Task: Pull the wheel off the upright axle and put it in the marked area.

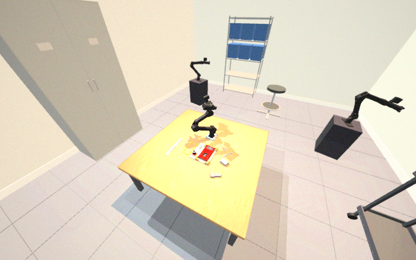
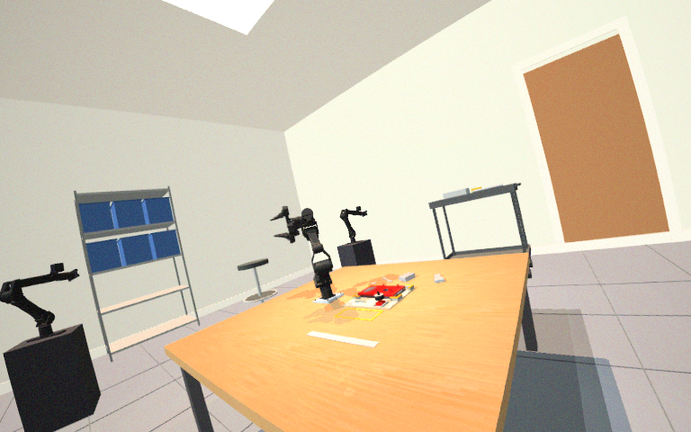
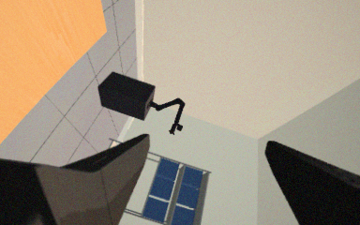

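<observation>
Black parallel-jaw gripper [image 2: 282, 224] raised high off the orange wooden table [image 2: 458, 356], jaws spread wide, holding nothing, small black wheel [image 1: 194, 152] beside red block [image 1: 206, 152], mid-table.

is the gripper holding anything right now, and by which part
Nothing is held. The gripper is raised well above the table with its jaws wide apart, and the wrist view shows only the room's wall, a shelf with blue bins and another robot arm between them.

gripper [image 2: 282, 224]: high above table [image 2: 433, 346], open air | red board [image 2: 379, 291]: low obstacle
</observation>
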`<control>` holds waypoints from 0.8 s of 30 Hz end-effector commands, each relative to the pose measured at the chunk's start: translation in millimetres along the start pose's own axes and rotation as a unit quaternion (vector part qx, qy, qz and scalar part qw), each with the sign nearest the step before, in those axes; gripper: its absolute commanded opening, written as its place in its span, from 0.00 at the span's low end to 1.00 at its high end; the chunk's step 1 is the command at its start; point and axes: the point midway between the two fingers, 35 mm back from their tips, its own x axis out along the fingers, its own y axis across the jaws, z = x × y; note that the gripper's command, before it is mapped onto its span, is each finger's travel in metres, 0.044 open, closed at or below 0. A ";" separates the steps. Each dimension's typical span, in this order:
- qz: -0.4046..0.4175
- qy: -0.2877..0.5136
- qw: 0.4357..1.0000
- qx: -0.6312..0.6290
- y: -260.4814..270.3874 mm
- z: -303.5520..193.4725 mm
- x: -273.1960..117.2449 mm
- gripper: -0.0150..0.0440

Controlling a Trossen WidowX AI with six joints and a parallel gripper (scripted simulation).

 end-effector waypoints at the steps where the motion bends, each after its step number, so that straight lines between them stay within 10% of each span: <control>1: 0.000 0.001 1.000 0.001 0.0 -0.6 0.0 0.89; 4: -0.005 0.014 1.000 0.017 -0.1 -9.7 0.2 0.76; 24: -0.072 0.229 0.947 0.215 -1.9 -127.5 -28.1 0.76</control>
